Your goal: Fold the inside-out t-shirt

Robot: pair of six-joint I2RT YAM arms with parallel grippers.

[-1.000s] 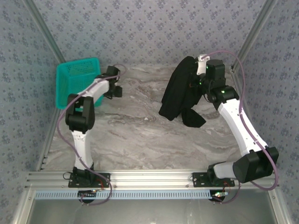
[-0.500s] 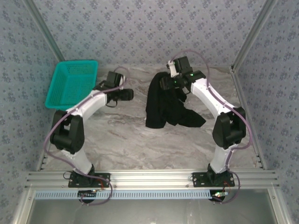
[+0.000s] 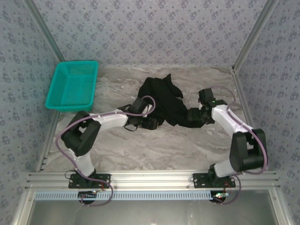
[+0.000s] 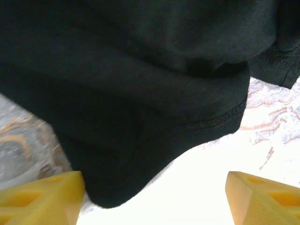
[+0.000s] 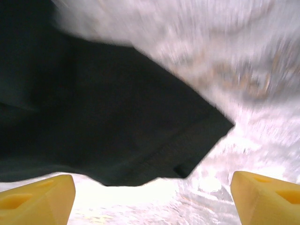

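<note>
Black cloth lies bunched in a loose heap on the grey-veined marble tabletop [image 3: 140,145], toward the far middle. It is the inside-out t-shirt [image 3: 164,98], crumpled, and from overhead I can make out nothing but plain dark fabric. The left gripper [image 3: 149,123] sits low at the near left edge of the heap, its arm stretched flat across the table. From its wrist camera the two yellow fingertips [image 4: 42,197] stand far apart at the bottom corners, nothing pinched. A stitched hem of the shirt curves across just ahead, one rounded fold drooping down beside the left-hand fingertip. The right gripper [image 3: 193,116] comes in from the other side, at the near right end of the garment. Its own view is blurred, yet its yellow fingers [image 5: 267,197] are plainly spread wide, and a hemmed corner of black cloth lies on the marble just ahead of them, ungripped. A teal plastic basket [image 3: 70,89] rests in the far left corner, well apart from the shirt and the right arm.
</note>
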